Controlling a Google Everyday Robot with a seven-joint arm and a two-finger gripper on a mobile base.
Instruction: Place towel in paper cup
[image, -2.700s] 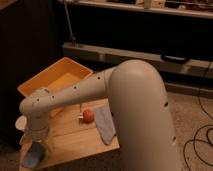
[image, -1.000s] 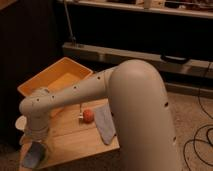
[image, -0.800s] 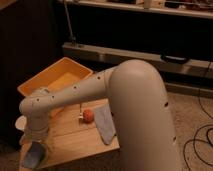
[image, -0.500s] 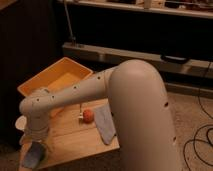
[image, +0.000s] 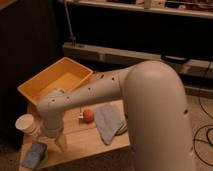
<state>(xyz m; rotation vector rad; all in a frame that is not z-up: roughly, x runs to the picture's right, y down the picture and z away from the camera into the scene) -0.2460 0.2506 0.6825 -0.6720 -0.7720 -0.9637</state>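
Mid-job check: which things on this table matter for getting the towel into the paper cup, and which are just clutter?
For the job:
- towel, lying on the table's right side
- paper cup, upright at the left edge
- gripper, low at the front left, near the cup

Lying about:
- yellow-orange bin
- small orange ball
- blue sponge block

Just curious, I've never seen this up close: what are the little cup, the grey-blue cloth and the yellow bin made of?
Paper cup: probably matte off-white paper, thin rim. Towel: seemingly soft cloth, lying limp and creased. Yellow-orange bin: likely smooth plastic, with even colour and rigid walls. The tool hangs low at the front left of the table, beside the cup.
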